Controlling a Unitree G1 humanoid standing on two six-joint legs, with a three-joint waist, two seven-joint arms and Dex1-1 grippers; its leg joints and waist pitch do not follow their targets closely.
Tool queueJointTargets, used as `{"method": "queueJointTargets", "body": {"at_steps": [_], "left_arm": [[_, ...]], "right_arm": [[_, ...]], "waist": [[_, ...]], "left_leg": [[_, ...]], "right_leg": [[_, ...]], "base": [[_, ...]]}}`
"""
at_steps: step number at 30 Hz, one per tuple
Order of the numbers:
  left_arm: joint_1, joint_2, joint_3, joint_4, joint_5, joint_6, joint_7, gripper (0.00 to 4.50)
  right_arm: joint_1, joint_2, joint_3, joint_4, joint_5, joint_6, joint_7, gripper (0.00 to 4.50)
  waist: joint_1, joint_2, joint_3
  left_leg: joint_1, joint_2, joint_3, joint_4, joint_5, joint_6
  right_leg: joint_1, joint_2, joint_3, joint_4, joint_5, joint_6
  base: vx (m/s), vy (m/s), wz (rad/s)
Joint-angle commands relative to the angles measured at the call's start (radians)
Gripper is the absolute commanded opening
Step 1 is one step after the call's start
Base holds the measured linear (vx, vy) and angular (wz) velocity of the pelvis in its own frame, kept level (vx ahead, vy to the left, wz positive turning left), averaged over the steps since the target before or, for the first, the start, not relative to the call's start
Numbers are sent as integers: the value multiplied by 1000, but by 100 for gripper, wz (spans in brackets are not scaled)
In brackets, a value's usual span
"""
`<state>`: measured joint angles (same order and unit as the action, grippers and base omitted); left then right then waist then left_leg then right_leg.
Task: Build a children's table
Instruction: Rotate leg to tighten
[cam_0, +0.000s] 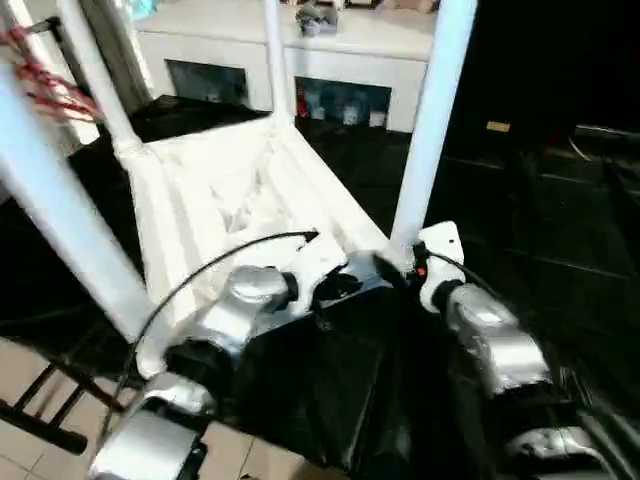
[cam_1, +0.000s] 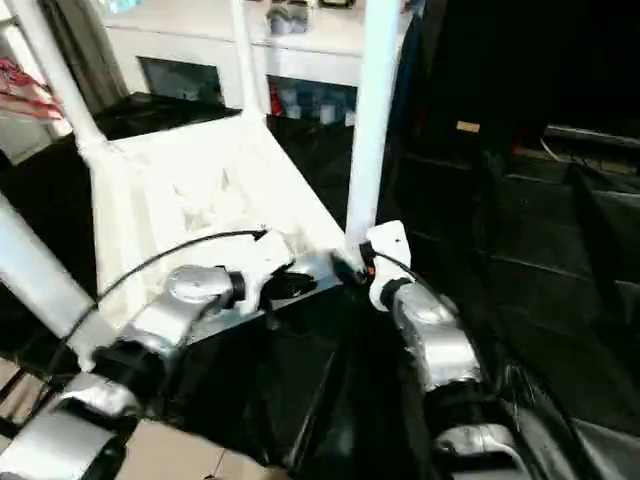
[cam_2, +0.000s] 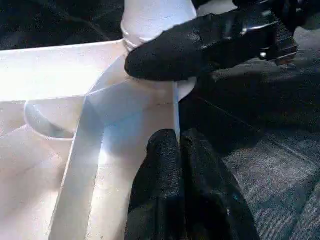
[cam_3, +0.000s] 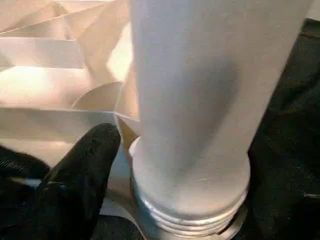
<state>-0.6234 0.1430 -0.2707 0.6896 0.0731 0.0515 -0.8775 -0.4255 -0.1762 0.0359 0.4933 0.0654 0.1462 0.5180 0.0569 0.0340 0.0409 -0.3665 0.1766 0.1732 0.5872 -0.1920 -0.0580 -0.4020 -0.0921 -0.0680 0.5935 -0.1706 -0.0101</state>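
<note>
The white table lies upside down on a black cloth, ribs up, with 4 legs standing in its corners. The left gripper has its fingers squeezed together on the table's thin edge by the near right corner. The right gripper is at that corner's leg, fingers apart, 1 finger touching the leg's base.

At the back you see a white cabinet with dark glass doors. Small blurry things sit on top of it. A black sheet covers the ground, and pale floor tiles show near you.
</note>
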Motion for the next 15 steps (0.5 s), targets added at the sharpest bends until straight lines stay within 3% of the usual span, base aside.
{"method": "queueJointTargets", "body": {"at_steps": [1, 2, 6, 11, 15], "left_arm": [[14, -8, -46, -57, -29, -43, -88, 0], [26, 16, -44, -73, -39, -51, -131, 0], [43, 68, -41, -101, -55, -57, -216, 0], [59, 126, -34, -148, -98, -47, -323, 0], [61, 158, -28, -163, -114, -40, -370, 0]], "right_arm": [[7, -6, 105, -46, 12, 0, 144, 393], [16, -51, 115, -69, 10, 0, 220, 393], [37, -138, 136, -111, 16, -14, 351, 393], [45, -201, 129, -151, 58, -3, 457, 393], [51, -242, 146, -171, 75, 14, 537, 393]], "waist": [[8, -8, -67], [8, -4, -67], [17, -7, -64], [34, -7, -58], [36, -8, -57]], "left_leg": [[0, 44, -14, -66, -169, 76], [-1, 45, -11, -63, -132, 100], [0, 49, -7, -60, -129, 124], [7, 56, -7, -68, -199, 87], [8, 56, -7, -70, -203, 73]], "right_leg": [[60, -58, 40, -60, -103, -232], [57, -58, 41, -54, -40, -252], [58, -56, 37, -50, -27, -276], [51, -57, 40, -58, -160, -254], [50, -57, 42, -59, -175, -248]], "base": [[0, 0, 0], [0, 0, 0], [0, 0, 0], [0, 0, 0], [0, 0, 0]]}}
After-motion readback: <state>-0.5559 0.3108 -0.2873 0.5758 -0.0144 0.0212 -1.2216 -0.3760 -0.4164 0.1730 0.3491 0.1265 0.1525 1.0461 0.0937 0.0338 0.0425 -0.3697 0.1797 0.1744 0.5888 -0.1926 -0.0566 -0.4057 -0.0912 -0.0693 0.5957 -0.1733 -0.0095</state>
